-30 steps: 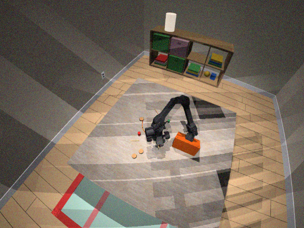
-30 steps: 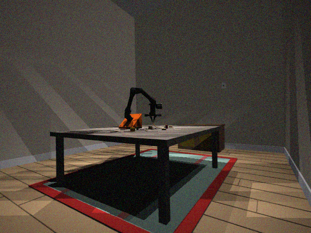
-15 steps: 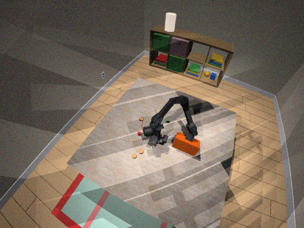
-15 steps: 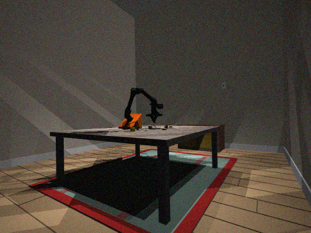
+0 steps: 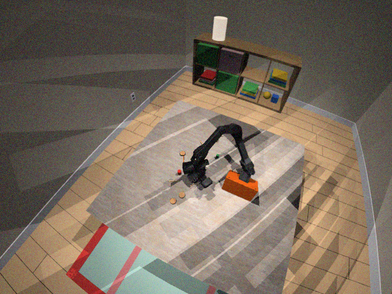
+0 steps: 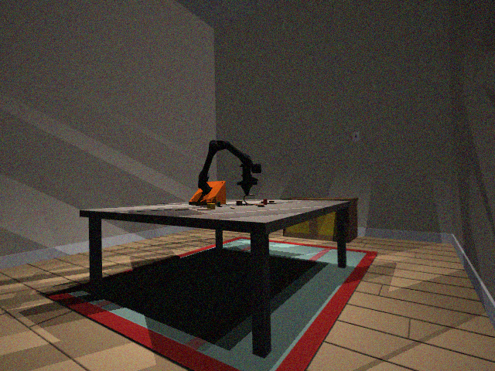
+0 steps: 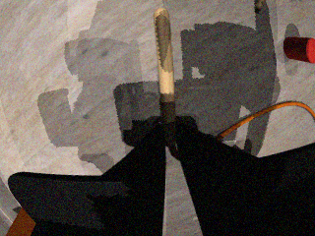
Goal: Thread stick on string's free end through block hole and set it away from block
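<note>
Claw (image 5: 203, 184) (image 6: 247, 194) (image 7: 169, 130): clamped on the stick (image 7: 163, 54), gripped toward one end, the long free part jutting out ahead, a hold that presumably leaves a tip to enter the hole. Height: just above the table (image 5: 164, 228) (image 6: 179, 211), likely to spare the loose items. String (image 7: 276, 109): orange, curving away at the right of the wrist view, apparently slack enough for turning. Block: not told apart with certainty; its hole cannot be seen. Red piece (image 5: 179, 172) (image 6: 264, 201) (image 7: 299, 49): left of the claw in the top view, near the string, liable to be snagged. Loose stick (image 5: 171, 180): left, apart from the claw. Two discs (image 5: 181, 195) (image 5: 172, 201): near left, side by side. Green piece (image 5: 217, 155): far side of the claw, beside the arm's reach.
</note>
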